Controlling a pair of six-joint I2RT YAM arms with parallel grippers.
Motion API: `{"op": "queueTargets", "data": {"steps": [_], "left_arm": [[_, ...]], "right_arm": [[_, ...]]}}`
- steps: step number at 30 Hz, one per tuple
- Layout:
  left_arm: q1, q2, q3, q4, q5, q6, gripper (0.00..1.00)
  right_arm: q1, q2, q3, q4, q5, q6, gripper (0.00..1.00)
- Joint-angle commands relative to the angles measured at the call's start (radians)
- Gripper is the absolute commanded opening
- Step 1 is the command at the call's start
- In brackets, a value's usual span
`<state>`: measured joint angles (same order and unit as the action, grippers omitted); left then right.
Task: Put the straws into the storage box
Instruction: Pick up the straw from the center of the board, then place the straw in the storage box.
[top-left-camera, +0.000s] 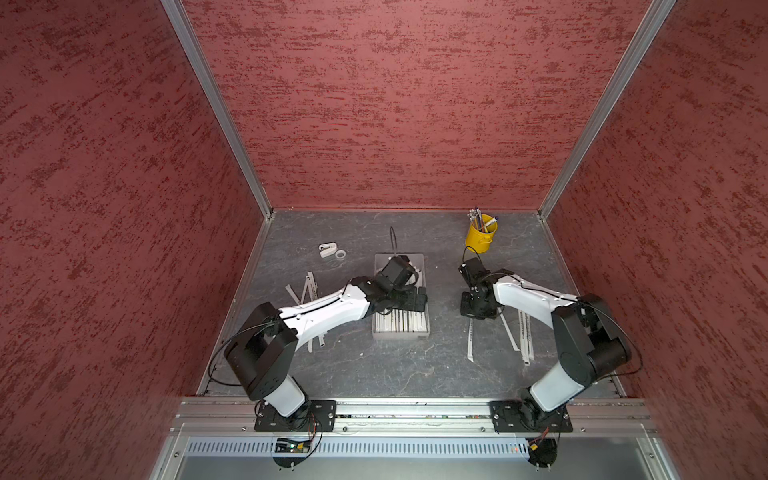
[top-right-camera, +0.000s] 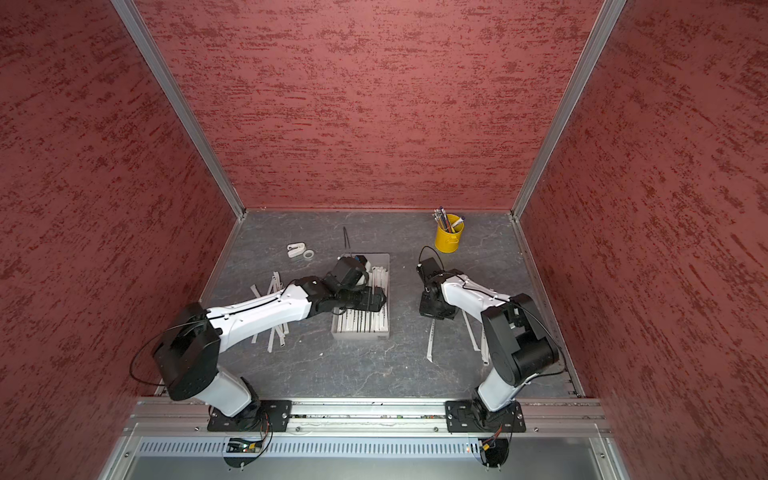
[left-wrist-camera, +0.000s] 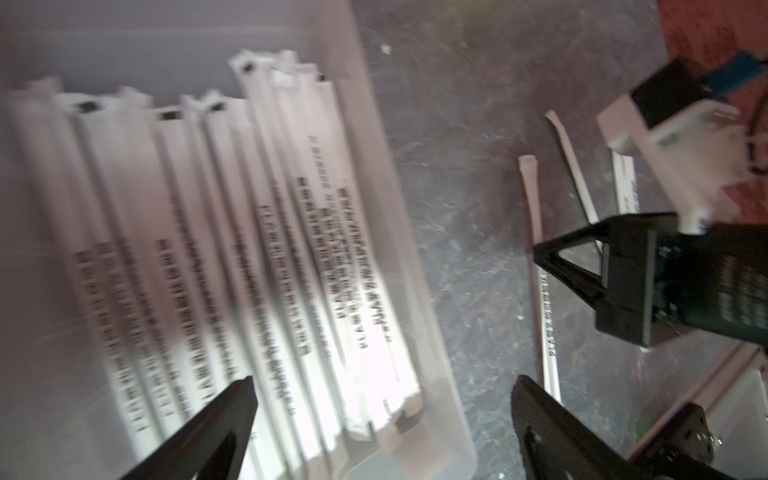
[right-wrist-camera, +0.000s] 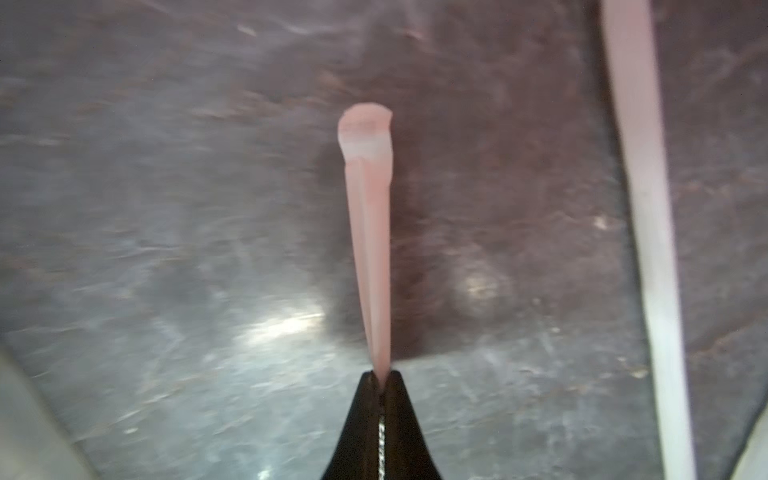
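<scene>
The storage box (top-left-camera: 379, 328) (top-right-camera: 337, 332) is a shallow translucent tray in mid-table, with several printed white straws (top-left-camera: 401, 322) (left-wrist-camera: 266, 232) lying lengthwise in it. My left gripper (top-left-camera: 417, 300) (left-wrist-camera: 382, 386) hovers over the box, open, with nothing between its fingers. My right gripper (top-left-camera: 477, 312) (right-wrist-camera: 381, 376) is to the right of the box, low over the table. It is shut on the middle of a straw (right-wrist-camera: 370, 228) (top-left-camera: 471, 340), which casts a shadow on the table. More loose straws (top-left-camera: 524, 336) lie under the right arm, and others (top-left-camera: 308, 286) lie left of the box.
A yellow cup (top-left-camera: 479, 241) holding pens stands at the back right. A white tape holder (top-left-camera: 327, 249) and a tape ring (top-left-camera: 340, 254) lie at the back left. A thin black loop (top-left-camera: 392, 239) of cable sticks up from my left wrist. Red walls enclose three sides.
</scene>
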<state>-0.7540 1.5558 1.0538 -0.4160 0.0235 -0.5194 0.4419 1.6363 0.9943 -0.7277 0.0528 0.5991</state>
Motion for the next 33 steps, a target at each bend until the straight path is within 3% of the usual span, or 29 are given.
{"op": "queueTargets", "data": {"steps": [1,7,13,20,29,33], "left_arm": [[0.077,-0.101,-0.060,-0.084,-0.061,0.000,0.98],[0.209,-0.242,-0.163,-0.107,-0.066,0.007,0.99],[0.287,-0.277,-0.231,-0.051,0.018,-0.013,0.99],[0.288,-0.245,-0.235,-0.042,0.048,-0.004,0.98],[0.262,-0.211,-0.249,-0.011,0.057,-0.011,0.97],[0.247,-0.206,-0.245,-0.009,0.052,-0.016,0.97]], "right_arm": [[0.079,-0.022,0.128,0.005,-0.034,0.053,0.07],[0.248,0.070,0.366,-0.014,-0.044,0.097,0.07],[0.310,0.262,0.545,-0.008,0.033,0.134,0.07],[0.316,0.403,0.620,-0.021,0.070,0.127,0.07],[0.316,0.452,0.589,-0.011,0.067,0.130,0.07],[0.316,0.464,0.596,-0.020,0.066,0.127,0.12]]}}
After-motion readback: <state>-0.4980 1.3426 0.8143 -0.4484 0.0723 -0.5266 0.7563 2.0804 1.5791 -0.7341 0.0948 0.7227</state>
